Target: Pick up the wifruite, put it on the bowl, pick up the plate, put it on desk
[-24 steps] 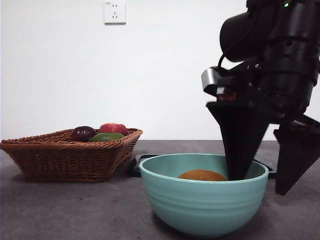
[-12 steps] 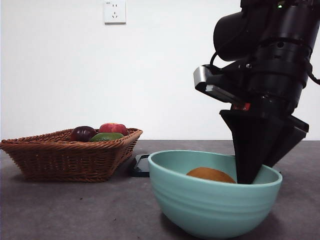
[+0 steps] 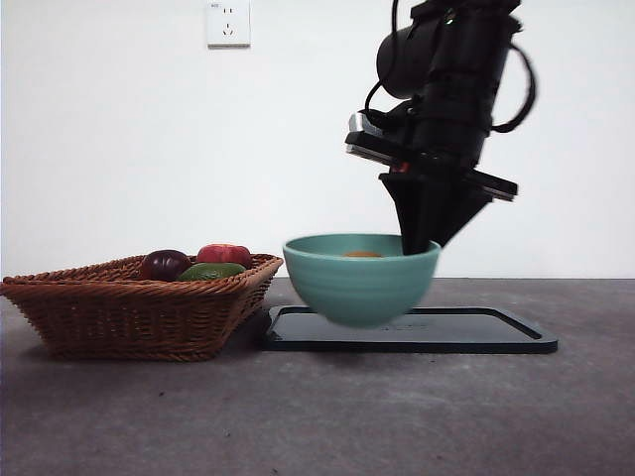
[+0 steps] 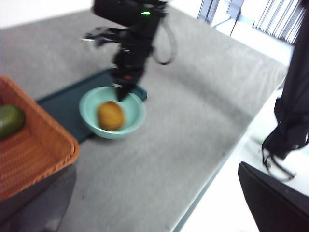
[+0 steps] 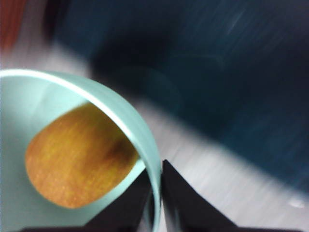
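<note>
The mint-green bowl [image 3: 359, 280] hangs in the air just above the dark flat plate [image 3: 412, 332], with my right gripper [image 3: 422, 246] shut on its rim. The right wrist view shows the black jaws [image 5: 155, 193] pinching the thin bowl wall [image 5: 29, 96] from both sides. The brown-orange wifruite [image 5: 77, 154] lies inside the bowl. In the front view only a sliver of the wifruite [image 3: 362, 254] shows over the rim. The left wrist view shows the bowl [image 4: 137, 108], the wifruite [image 4: 111, 116] and the plate [image 4: 63, 99] from far off. My left gripper [image 4: 152, 193] is open, high above the desk [image 4: 159, 145].
A wicker basket [image 3: 129, 307] stands left of the plate, holding a red fruit [image 3: 224, 254], a dark purple fruit [image 3: 164, 264] and a green one [image 3: 211, 271]. The desk's edge [image 4: 217, 169] drops off beside the left arm.
The bowl with the wifruite has left the desk near the camera. My right gripper has lifted it and carried it back and left, over the plate.
</note>
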Tool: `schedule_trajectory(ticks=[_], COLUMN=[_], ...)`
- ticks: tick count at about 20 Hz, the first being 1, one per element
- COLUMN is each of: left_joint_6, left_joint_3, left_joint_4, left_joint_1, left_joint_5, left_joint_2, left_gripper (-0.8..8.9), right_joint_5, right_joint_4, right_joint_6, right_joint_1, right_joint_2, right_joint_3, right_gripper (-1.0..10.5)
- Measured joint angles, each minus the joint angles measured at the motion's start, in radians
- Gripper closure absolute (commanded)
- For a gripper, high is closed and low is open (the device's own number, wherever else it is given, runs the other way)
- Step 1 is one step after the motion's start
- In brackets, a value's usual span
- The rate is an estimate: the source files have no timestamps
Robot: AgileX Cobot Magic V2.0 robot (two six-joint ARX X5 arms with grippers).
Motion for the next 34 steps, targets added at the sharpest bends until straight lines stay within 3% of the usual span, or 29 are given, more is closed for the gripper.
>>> schedule_trajectory(ticks=[5,15,18,21,25,30,34], left_joint_6=[0.0,0.0,0.0,0.0,0.0,0.0,-0.001], left_joint_3=[0.0,0.0,0.0,0.0,0.0,0.0,0.0], left_joint_4=[0.011,0.011,0.011,0.012,0.089,0.14,0.197], left_joint_1=[0.0,0.0,0.0,0.0,0.0,0.0,0.0], left_joint_5=[0.0,0.0,0.0,0.0,0.0,0.0,0.0], left_joint_2=[0.0,0.0,0.0,0.0,0.005,0.109,0.185], left_gripper=[2.51,2.51,2.51,2.51,2.51,2.51,2.51], right_joint_5=[0.0,-0.031,-0.029,-0.027,0.029,0.079,0.079], right_joint_4=[-0.081,-0.122,-0.124,-0.171,-0.269,-0.311,-0.305], right_joint_6=[-0.014,-0.034,-0.04,-0.04,-0.04,-0.041,-0.042], right_joint_1=[-0.085,-0.134,-0.145,-0.168,-0.176,-0.172,-0.172], right_joint_2=[0.173,0.296,0.296,0.295,0.139,-0.145,-0.377], right_joint_3=[0.287,0.316,0.317,0.372,0.374,0.316,0.145], right_gripper=[9.4,9.2,6.1,5.3,4.0,4.0,4.0])
